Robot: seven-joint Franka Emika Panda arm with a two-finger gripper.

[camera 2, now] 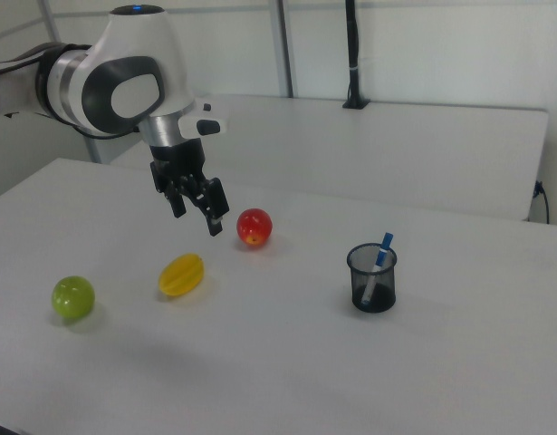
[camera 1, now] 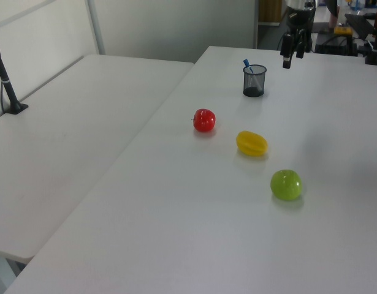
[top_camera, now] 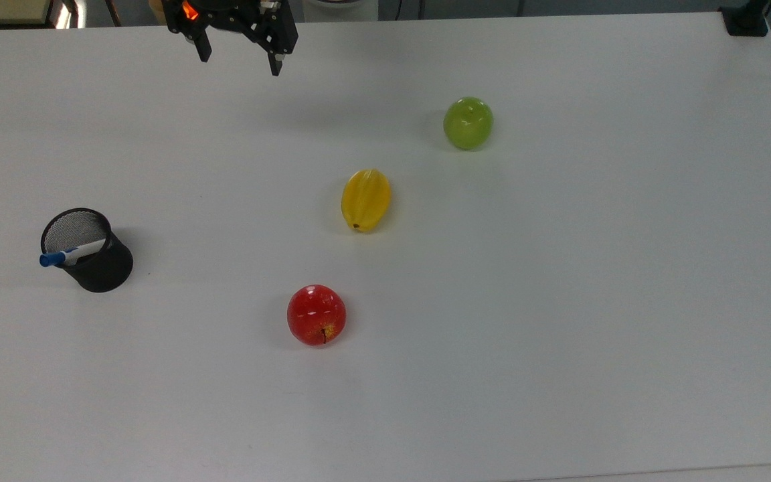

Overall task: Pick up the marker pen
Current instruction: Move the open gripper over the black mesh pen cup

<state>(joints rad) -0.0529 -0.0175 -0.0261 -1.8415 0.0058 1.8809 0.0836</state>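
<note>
Left to right in the top view. One black mesh cup (top_camera: 91, 254) stands near the worktop's (top_camera: 559, 301) left edge, upright on its base. Contents: one marker pen (top_camera: 69, 254), leaning against the cup's rim, blue cap end sticking out over the rim, white barrel down inside. Nothing else visible in the cup.

Gripper (top_camera: 241, 57) hangs above the far edge of the worktop, to the right of the cup and well apart from it; jaws spread wide, holding nothing.

Count: one red apple (top_camera: 316, 314), one yellow fruit (top_camera: 366, 199), one green apple (top_camera: 468, 123). The three lie in a diagonal row across the middle, red nearest the near edge, green nearest the far edge, none touching.

Open room: bare worktop between cup and fruit row; most of the worktop to the right of the green apple is bare. Second table (camera 1: 72, 122) adjoins in the left view.
</note>
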